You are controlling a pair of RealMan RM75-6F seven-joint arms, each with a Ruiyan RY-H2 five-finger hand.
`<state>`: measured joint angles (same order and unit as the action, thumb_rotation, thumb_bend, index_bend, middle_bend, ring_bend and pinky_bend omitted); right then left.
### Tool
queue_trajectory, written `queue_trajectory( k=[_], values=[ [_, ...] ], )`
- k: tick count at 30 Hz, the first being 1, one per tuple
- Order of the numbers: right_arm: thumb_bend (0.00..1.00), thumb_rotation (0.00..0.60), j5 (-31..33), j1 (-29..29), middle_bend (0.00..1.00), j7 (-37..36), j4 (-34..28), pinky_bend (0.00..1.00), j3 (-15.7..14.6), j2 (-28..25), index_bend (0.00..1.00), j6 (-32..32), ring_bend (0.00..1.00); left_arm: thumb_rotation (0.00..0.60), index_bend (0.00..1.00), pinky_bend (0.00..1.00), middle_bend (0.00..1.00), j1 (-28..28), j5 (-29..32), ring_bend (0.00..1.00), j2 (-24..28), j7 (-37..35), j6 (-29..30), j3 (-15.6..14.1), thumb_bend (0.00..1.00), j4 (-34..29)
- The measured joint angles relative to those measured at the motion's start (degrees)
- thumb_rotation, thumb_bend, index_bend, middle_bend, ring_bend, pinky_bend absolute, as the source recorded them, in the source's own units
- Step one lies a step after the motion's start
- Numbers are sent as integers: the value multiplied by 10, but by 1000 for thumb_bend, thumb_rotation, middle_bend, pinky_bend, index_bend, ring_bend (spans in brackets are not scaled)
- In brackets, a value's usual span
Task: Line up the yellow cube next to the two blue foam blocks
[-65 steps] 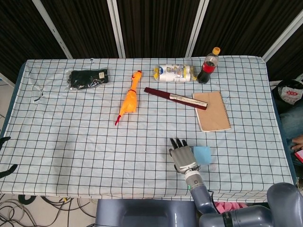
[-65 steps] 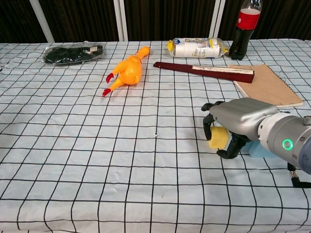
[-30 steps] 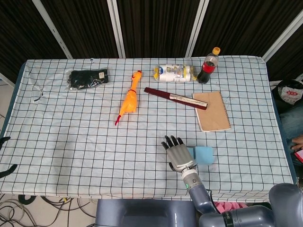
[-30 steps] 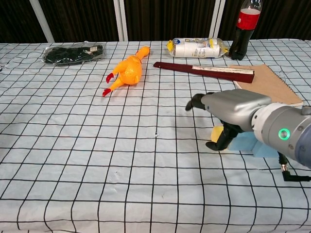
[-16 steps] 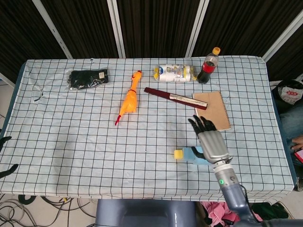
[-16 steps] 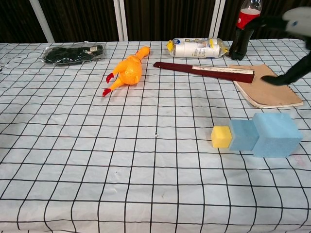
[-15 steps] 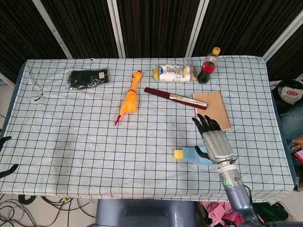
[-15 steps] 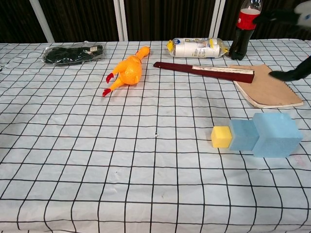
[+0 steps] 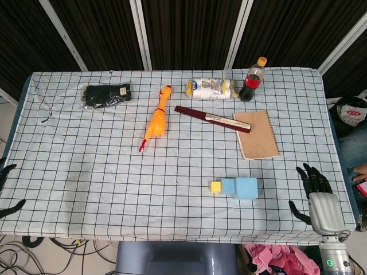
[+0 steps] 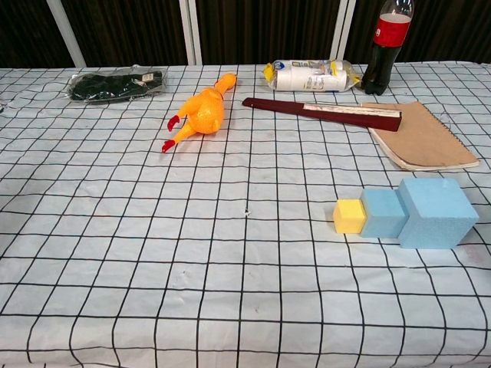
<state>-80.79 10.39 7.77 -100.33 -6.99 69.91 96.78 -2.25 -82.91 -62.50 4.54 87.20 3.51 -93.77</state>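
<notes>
Placement looking done: yellow cube (image 10: 349, 215) sitting on the desk (image 10: 153, 253), touching the smaller of the blue foam blocks (image 10: 418, 212), row reading small to large.

Right robot hand (image 9: 318, 197) hanging at the desk's right edge, fingers spread, holding nothing; nothing left but parking the arm, I'd judge. Left robot hand (image 9: 6, 189) barely showing at the frame edge in head view, so its state is unclear. Neither hand showing in chest view.

Left robot hand (image 9: 4, 172) mostly beyond head view's edge; bottle (image 10: 387, 42) top cropped in chest view only.
</notes>
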Motion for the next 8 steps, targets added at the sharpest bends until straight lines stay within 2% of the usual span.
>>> queue_trajectory(
  k=[8],
  values=[
    [266, 600, 4, -29, 0, -65, 71, 97, 19, 22, 59, -7, 4, 600, 168, 0, 56, -3, -7, 0, 6, -8, -15, -9, 34, -10]
  ],
)
